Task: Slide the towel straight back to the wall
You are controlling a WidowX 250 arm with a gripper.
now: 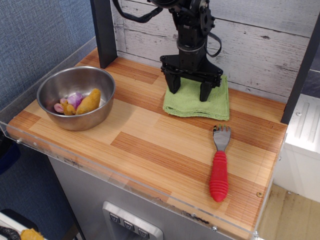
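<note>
The light green folded towel (198, 102) lies flat on the wooden counter, its far edge close to the whitewashed plank wall (260, 42). My black gripper (189, 91) stands upright over the towel's far half. Its two fingers are spread apart, and both fingertips (205, 95) press down on the cloth. Nothing is held between the fingers. The arm hides part of the towel's far edge.
A steel bowl (55, 89) with toy food stands at the left. A red-handled fork (218, 165) lies at the right front of the towel. A black post (102, 30) stands at the back left, another at the far right (300, 70). A clear rim edges the counter (150, 150).
</note>
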